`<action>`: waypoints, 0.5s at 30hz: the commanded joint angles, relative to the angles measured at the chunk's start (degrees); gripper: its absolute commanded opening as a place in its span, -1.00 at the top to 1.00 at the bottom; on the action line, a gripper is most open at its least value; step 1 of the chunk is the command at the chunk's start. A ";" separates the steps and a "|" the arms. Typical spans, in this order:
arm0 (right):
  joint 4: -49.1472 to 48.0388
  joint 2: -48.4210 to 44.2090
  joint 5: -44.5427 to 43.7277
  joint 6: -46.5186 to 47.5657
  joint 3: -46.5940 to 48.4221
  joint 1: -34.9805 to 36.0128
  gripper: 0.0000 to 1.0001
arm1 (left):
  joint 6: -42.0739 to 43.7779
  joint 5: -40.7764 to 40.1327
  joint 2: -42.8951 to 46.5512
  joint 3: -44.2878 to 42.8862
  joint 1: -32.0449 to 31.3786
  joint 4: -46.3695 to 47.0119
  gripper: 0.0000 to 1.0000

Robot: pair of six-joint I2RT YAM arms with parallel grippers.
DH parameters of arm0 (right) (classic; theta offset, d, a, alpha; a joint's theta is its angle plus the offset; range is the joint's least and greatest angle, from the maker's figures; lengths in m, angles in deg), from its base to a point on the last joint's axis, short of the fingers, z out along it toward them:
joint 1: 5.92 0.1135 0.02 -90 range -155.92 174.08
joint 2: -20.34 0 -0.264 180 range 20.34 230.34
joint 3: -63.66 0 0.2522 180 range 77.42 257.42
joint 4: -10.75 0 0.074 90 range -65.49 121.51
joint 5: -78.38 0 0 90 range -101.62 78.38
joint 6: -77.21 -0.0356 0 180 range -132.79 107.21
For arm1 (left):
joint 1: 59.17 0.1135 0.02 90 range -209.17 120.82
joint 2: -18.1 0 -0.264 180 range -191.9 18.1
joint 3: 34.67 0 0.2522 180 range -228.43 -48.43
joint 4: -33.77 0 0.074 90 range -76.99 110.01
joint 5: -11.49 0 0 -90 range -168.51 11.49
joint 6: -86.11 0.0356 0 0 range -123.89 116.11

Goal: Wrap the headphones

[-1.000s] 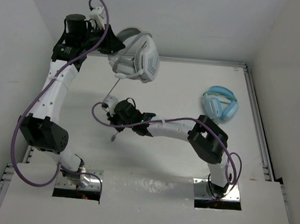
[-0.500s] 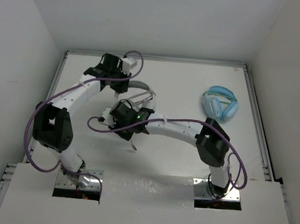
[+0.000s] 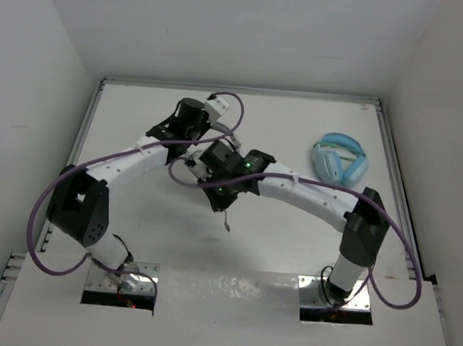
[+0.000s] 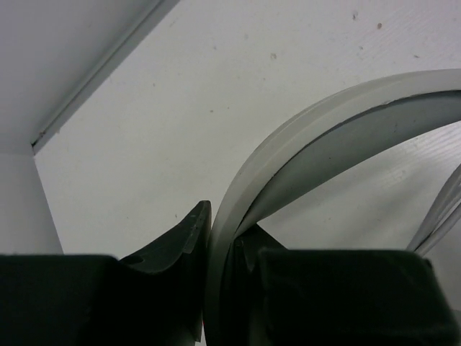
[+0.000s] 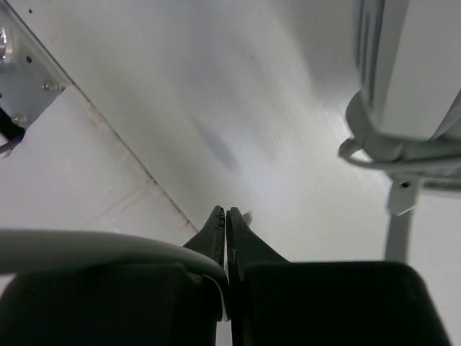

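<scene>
Left of the light blue headphones [image 3: 341,157], my left gripper [image 4: 223,238] clamps the headband [image 4: 324,119] of a separate white-grey pair of headphones [image 5: 407,65] to steady them, while my right gripper [image 5: 226,216], closed tight, pinches the cable [image 5: 108,249], seemingly for winding.

Headphones [image 5: 410,65]: ear cup cropped at the top-right edge in the right wrist view, table [image 5: 238,122] blurred there. Headband [image 4: 310,130] runs off the right edge of the left wrist view. From above, both arms [image 3: 294,190] hide nearly all of them. Cable [image 3: 226,225] end too small to make out.
</scene>
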 commanded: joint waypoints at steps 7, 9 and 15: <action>-15.36 -20.32 -6.28 -2.83 -2.67 0.43 1.00 | 8.76 -7.13 -0.22 6.08 -2.93 13.83 1.00; -12.09 -20.76 -11.58 -2.03 -1.25 0.43 1.00 | 9.47 -7.93 0.04 7.32 -3.47 14.80 1.00; 0.30 -23.58 -31.19 -0.53 0.78 0.52 1.00 | 9.12 -8.91 0.04 7.41 -3.56 15.07 1.00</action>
